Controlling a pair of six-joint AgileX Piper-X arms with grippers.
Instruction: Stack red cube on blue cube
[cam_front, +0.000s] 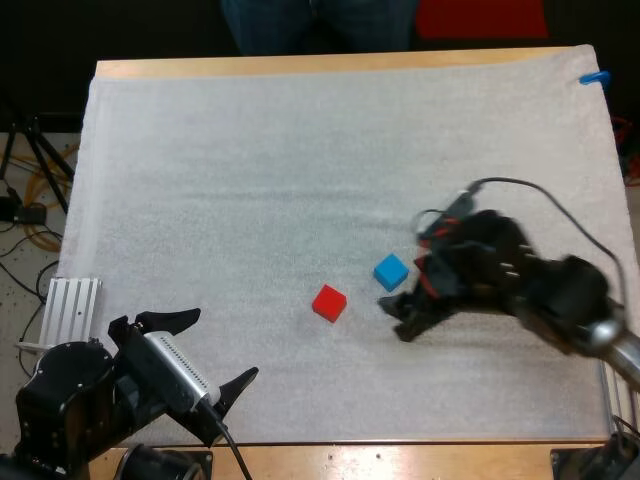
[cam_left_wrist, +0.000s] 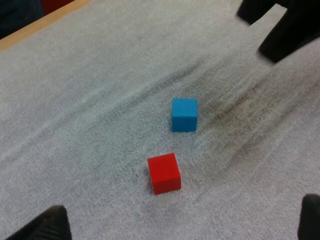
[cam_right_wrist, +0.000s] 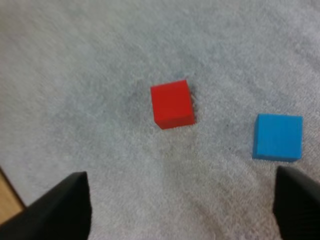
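The red cube (cam_front: 329, 302) lies on the white mat a little front of centre. The blue cube (cam_front: 391, 271) sits just right of it and slightly farther back, apart from it. My right gripper (cam_front: 401, 317) hovers open close to the blue cube's near right side, holding nothing. Its wrist view has the red cube (cam_right_wrist: 172, 104) ahead between the spread fingers and the blue cube (cam_right_wrist: 278, 136) near one finger (cam_right_wrist: 297, 200). My left gripper (cam_front: 212, 352) stands open at the front left. Its view takes in the red cube (cam_left_wrist: 164, 173), the blue cube (cam_left_wrist: 184, 114) and the other arm's gripper (cam_left_wrist: 280, 25) beyond.
A person's legs (cam_front: 320, 25) stand beyond the table's far edge. A ribbed metal block (cam_front: 75, 308) sits off the mat's left side by my left arm. The mat (cam_front: 300, 160) stretches bare toward the back.
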